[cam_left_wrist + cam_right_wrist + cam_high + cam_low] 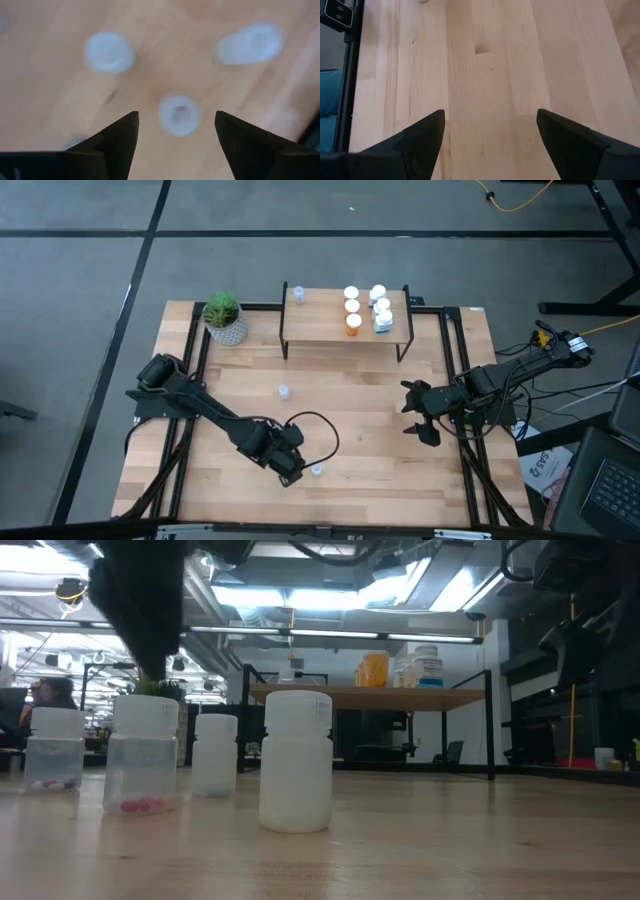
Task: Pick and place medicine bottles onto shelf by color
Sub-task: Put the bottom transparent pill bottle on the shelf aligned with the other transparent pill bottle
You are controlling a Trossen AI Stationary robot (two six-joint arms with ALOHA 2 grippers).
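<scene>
While hovering over the near edge of the desk (350,430) with jaws spread wide, left gripper (175,132) frames one small clear bottle (179,115) between its fingers, pointing almost straight down at the pale cap. Risks from here, as a judgement: two neighbouring bottles (108,51) close by, so a drifting descent could clip one and topple it; cap small and round, so an off-centre close could squirt it sideways out of the jaws; carrying low toward the shelf (330,332) could catch the board's edge. Seen level across the desk: short squat cylinders, translucent bluish bodies, white caps, one with reddish pills at the bottom; one all-white, slightly bigger bottle (296,760) nearest. Already on the shelf: orange bottles (353,323) and white ones grouped toward one end, a single pale one (298,295) at the other. One more clear bottle (284,391) alone mid-desk. Right gripper (420,412) parked off to its side, jaws spread, nothing between them.
</scene>
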